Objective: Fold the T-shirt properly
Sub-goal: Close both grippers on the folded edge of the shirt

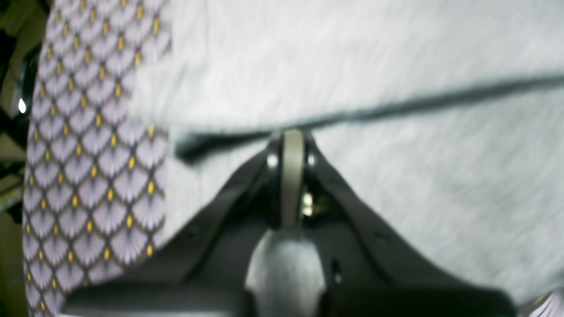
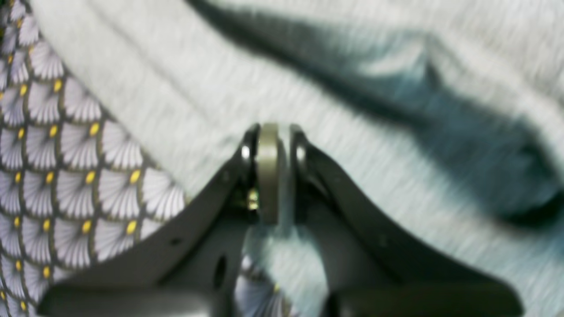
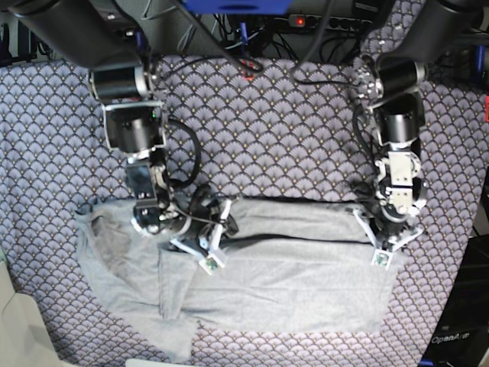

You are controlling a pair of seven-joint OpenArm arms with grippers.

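The T-shirt [image 3: 260,283] is lying spread across the near half of the bench, on the purple fan-patterned tablecloth [image 3: 267,145] that is covering the whole surface. Its long body is stretching from the left to the right of the base view, with a rumpled sleeve and a folded flap hanging toward the near left corner. A dark crease is running along its far edge, between the two arms.

The left claw [image 3: 386,243] is sitting at the right end of the shirt in the base view, its jaws pressed together. In its wrist view the left claw [image 1: 292,136] is pinching grey cloth, a tuft of which is bulging out behind the closed pads, right at a dark fold line, with tablecloth showing to the left.

The right claw [image 3: 214,245] is reaching in at the shirt's far left part, angled toward the middle. In its wrist view the right claw [image 2: 273,132] is nearly closed, with a thin layer of grey fabric passing between the pads and hanging below them; a deep shadowed fold is lying to the right, tablecloth to the left.

Black cables [image 3: 183,164] are looping beside the right arm, just over the shirt's far edge. More cables and a power strip [image 3: 302,19] are crowding the far side of the bench.
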